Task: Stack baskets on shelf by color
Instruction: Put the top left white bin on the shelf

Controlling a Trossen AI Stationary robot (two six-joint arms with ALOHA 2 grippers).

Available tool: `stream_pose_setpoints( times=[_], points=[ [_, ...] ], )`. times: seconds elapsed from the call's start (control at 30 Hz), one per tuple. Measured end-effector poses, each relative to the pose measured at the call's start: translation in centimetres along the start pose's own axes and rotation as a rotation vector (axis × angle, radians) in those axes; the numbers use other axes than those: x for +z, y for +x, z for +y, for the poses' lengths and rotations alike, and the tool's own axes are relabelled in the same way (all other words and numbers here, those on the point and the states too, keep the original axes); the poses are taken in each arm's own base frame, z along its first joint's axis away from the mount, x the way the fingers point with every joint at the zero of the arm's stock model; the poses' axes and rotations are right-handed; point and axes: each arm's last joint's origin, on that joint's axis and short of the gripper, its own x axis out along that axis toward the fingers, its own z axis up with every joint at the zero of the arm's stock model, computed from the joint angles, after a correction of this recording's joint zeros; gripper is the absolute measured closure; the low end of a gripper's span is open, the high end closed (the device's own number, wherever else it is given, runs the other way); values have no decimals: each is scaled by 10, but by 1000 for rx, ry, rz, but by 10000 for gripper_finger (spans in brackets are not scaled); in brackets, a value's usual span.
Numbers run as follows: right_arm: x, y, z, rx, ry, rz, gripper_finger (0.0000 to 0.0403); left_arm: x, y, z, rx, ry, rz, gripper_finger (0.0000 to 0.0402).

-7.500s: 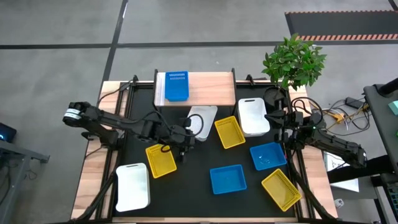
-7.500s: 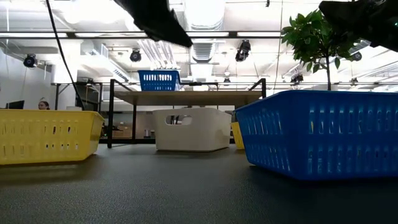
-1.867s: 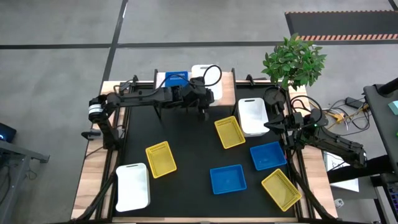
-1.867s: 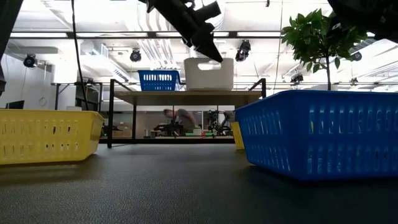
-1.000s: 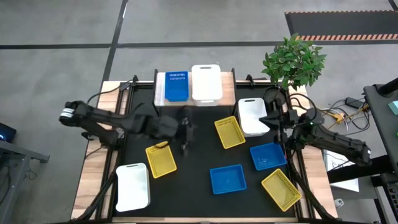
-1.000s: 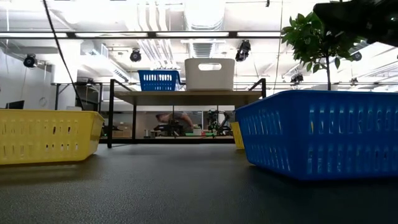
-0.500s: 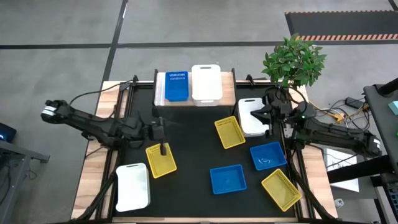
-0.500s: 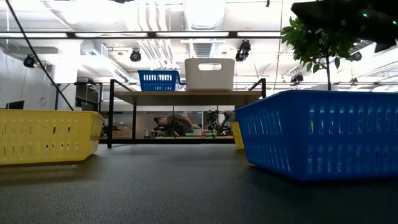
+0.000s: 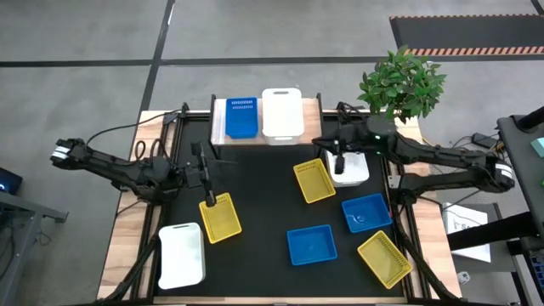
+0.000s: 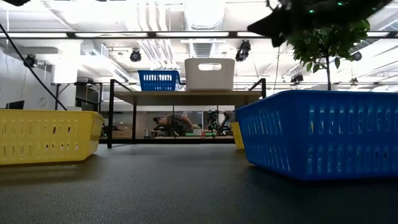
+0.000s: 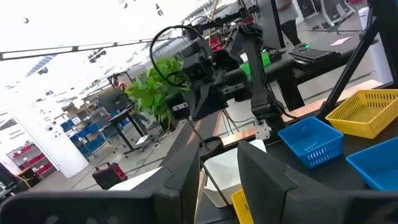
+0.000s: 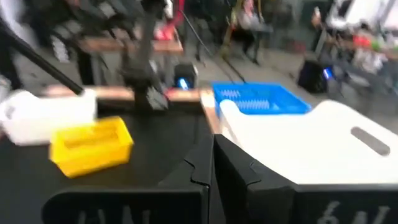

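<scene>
The shelf (image 9: 312, 121) stands at the table's far edge and carries a blue basket (image 9: 240, 117) and a white basket (image 9: 282, 112) side by side; the low view shows both (image 10: 159, 79) (image 10: 209, 73) on its plank. On the table lie three yellow baskets (image 9: 220, 217) (image 9: 314, 180) (image 9: 384, 258), two blue (image 9: 311, 245) (image 9: 366, 212) and two white (image 9: 181, 255) (image 9: 350, 161). My left gripper (image 9: 208, 189) (image 11: 219, 186) is open above the far end of the left yellow basket. My right gripper (image 9: 339, 163) (image 12: 213, 165) is shut, above the left edge of the right white basket.
A potted plant (image 9: 401, 82) stands at the far right corner, just behind my right arm. Cables (image 9: 463, 157) trail off the right side. Bare black tabletop (image 9: 263, 195) lies between the shelf and the baskets.
My left arm has drawn back toward the table's left edge, from the table's middle to above the left yellow basket. My right arm has swung from the right edge toward the left and far side, over the right white basket. One white basket has moved from the table onto the shelf.
</scene>
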Motion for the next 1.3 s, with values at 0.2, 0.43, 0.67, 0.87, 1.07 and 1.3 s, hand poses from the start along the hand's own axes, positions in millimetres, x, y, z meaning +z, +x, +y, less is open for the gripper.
stream_pose_setpoints(
  times=[0.2, 0.43, 0.67, 0.87, 1.07, 1.3],
  points=[
    [19, 27, -7, -112, -21, 149, 394, -1, -1, 0, -1, -1, 1, 308],
    [38, 47, -21, -270, -23, 423, 394, -4, 2, -4, -13, 10, 21, 308],
    [50, 67, -35, -455, -85, 730, 394, -5, 3, -5, -14, 11, 23, 308],
    [43, 89, -50, -485, -137, 913, 394, -5, 3, -5, -14, 12, 24, 308],
    [35, 109, -57, -459, -159, 956, 394, -5, 3, -5, -15, 13, 25, 308],
    [32, 118, -58, -426, -162, 962, 394, -5, 3, -5, -15, 13, 25, 308]
  ],
)
